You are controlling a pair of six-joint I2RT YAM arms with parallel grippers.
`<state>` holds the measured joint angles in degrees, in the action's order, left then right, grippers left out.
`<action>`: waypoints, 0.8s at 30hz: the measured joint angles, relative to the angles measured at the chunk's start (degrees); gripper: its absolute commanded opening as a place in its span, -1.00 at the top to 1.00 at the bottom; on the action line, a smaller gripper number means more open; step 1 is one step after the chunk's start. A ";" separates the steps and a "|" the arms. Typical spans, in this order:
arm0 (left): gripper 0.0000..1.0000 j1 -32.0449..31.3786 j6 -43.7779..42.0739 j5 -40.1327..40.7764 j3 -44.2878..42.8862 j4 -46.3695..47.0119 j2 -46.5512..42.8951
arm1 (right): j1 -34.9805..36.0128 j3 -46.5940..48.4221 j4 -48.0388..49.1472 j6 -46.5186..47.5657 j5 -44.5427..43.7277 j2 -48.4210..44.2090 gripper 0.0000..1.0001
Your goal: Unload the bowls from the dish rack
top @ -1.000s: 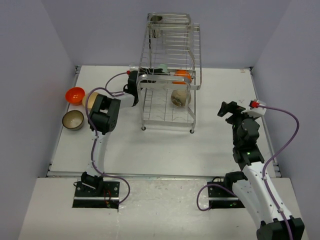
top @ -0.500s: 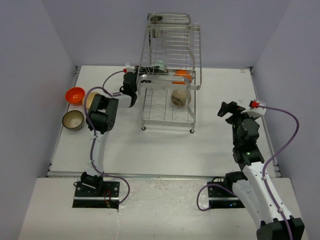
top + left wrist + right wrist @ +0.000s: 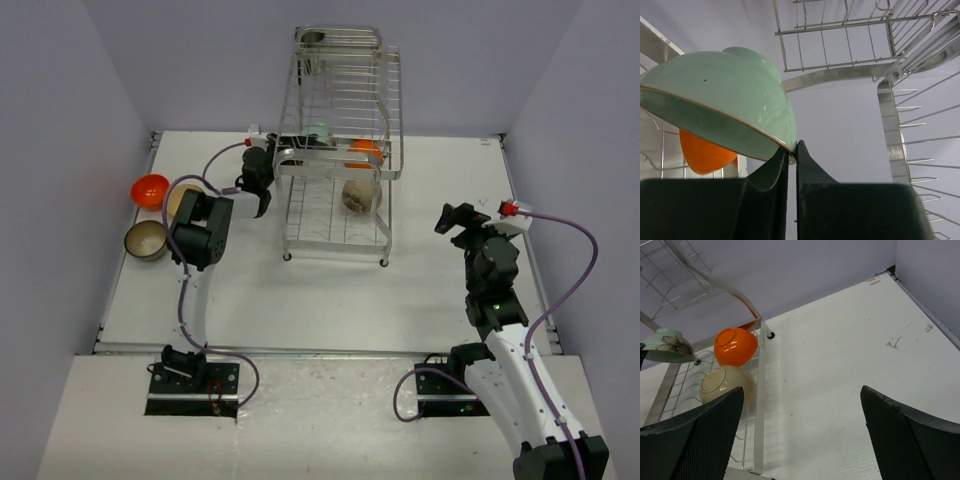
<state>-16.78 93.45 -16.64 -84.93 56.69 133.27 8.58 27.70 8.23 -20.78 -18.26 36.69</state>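
Mint-green bowl point(image 3: 720, 100) sits tilted at the left side of the dish rack point(image 3: 340, 110), its thin rim pinched by the left gripper point(image 3: 792, 160), jaws nearly shut on it. It looks rigid, glossy and breakable, so the rim hold needs care. The right gripper point(image 3: 800, 390) hovers wide open, well apart.

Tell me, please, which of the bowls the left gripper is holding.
The pale green bowl, its rim pinched in the left gripper. The orange bowl and cream bowl sit free in the rack.
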 measured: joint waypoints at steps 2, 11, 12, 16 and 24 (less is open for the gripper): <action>1.00 0.09 -0.17 -0.35 1.36 -0.28 -1.42 | 0.00 -0.02 0.00 0.00 0.00 0.00 -0.98; 1.00 1.84 -3.06 -2.01 8.83 -1.07 -10.45 | 0.00 -0.09 0.02 -0.63 1.31 -0.68 -0.98; 1.00 2.12 -3.54 -2.19 9.66 -1.53 -11.54 | 0.00 -0.09 0.04 -0.68 1.44 -0.79 -0.98; 1.00 3.15 -6.62 -2.93 12.68 -4.39 -15.93 | 0.00 -0.09 0.20 -0.90 1.75 -0.81 -0.98; 1.00 6.03 -16.72 -3.34 18.60 -17.99 -26.91 | 0.00 -0.09 0.13 -1.92 3.28 -1.55 -0.98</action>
<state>-10.74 76.73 -19.99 -66.32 38.70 106.37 8.58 27.62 8.36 -22.70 -14.98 35.14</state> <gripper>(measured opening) 0.041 0.990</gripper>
